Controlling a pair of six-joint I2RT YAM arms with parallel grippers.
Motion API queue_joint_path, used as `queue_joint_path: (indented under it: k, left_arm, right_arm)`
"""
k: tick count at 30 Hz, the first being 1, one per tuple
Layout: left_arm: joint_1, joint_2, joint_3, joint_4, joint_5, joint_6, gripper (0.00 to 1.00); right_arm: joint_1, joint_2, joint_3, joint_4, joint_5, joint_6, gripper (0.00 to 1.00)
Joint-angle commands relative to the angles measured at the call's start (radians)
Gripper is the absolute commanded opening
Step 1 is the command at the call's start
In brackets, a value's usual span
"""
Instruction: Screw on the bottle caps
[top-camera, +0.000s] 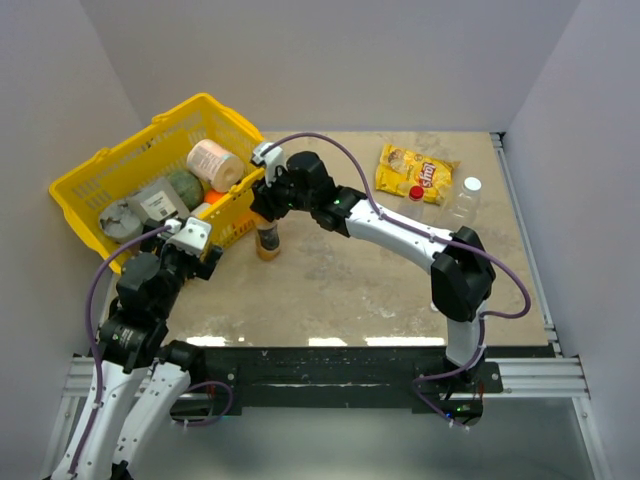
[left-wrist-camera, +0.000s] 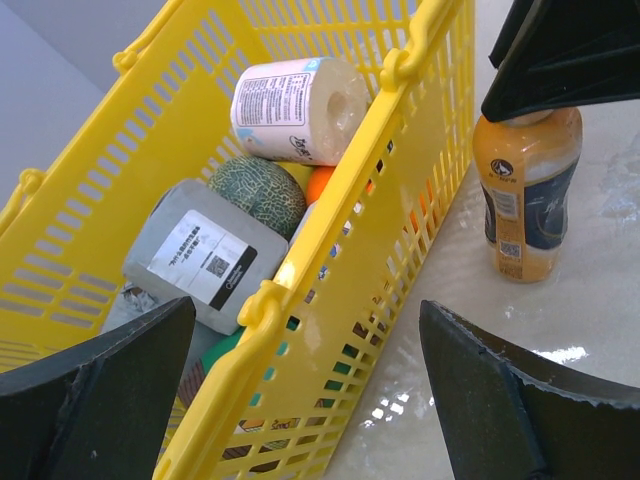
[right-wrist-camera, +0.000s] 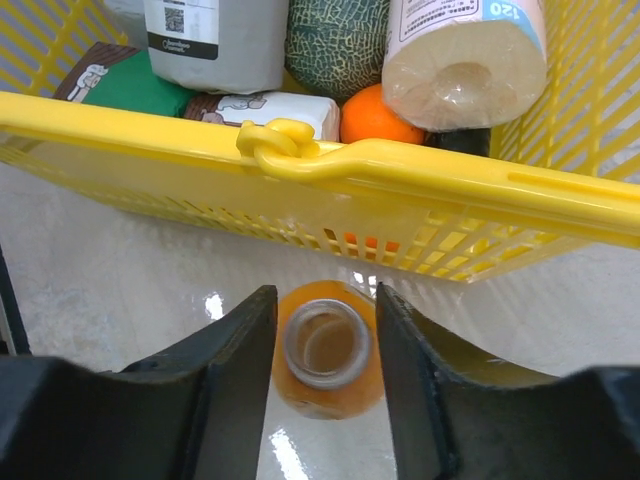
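Observation:
An orange juice bottle (top-camera: 267, 241) stands uncapped beside the yellow basket (top-camera: 100, 165). Its open mouth (right-wrist-camera: 325, 345) shows in the right wrist view. My right gripper (right-wrist-camera: 325, 312) is open and straddles the bottle's neck, one finger on each side; from above it (top-camera: 266, 207) hides the bottle's top. My left gripper (left-wrist-camera: 307, 320) is open and empty, near the basket's near wall (top-camera: 203, 252). A red cap (top-camera: 416, 192) and a white cap (top-camera: 472, 184) sit atop two clear bottles (top-camera: 460, 208) at the far right. A second white cap lies on the table, partly hidden by my right arm.
The basket holds a paper roll (top-camera: 214, 165), a melon (left-wrist-camera: 258, 192), an orange (right-wrist-camera: 372, 118) and a grey labelled packet (left-wrist-camera: 200, 255). A yellow snack bag (top-camera: 410, 168) lies by the clear bottles. The table's right edge has a metal rail (top-camera: 522, 215).

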Motion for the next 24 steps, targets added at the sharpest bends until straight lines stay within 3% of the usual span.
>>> queue_joint_path:
  k: [1, 7, 9, 13, 18, 24]
  left_arm:
    - [0.008, 0.0, 0.011, 0.034, 0.034, -0.016, 1.0]
    - [0.008, 0.036, 0.009, 0.037, 0.196, -0.012, 1.0]
    - [0.008, 0.053, 0.007, 0.035, 0.237, -0.019, 1.0]
    - [0.008, 0.079, -0.011, 0.047, 0.356, -0.027, 1.0]
    - [0.008, 0.128, -0.029, 0.153, 0.522, -0.107, 1.0]
    - [0.008, 0.264, 0.046, 0.213, 0.897, -0.13, 1.0]
  right_arm:
    - [0.004, -0.013, 0.003, 0.05, -0.041, -0.03, 0.31]
    - [-0.003, -0.064, 0.02, -0.029, -0.098, -0.091, 0.12]
    - [-0.004, -0.116, 0.016, -0.059, -0.121, -0.132, 0.0]
    - [-0.053, -0.194, 0.025, -0.123, -0.169, -0.135, 0.0]
    - [-0.193, -0.278, 0.042, -0.057, -0.325, 0.073, 0.0]
    - [-0.253, -0.378, 0.004, 0.009, -0.502, 0.089, 0.0]
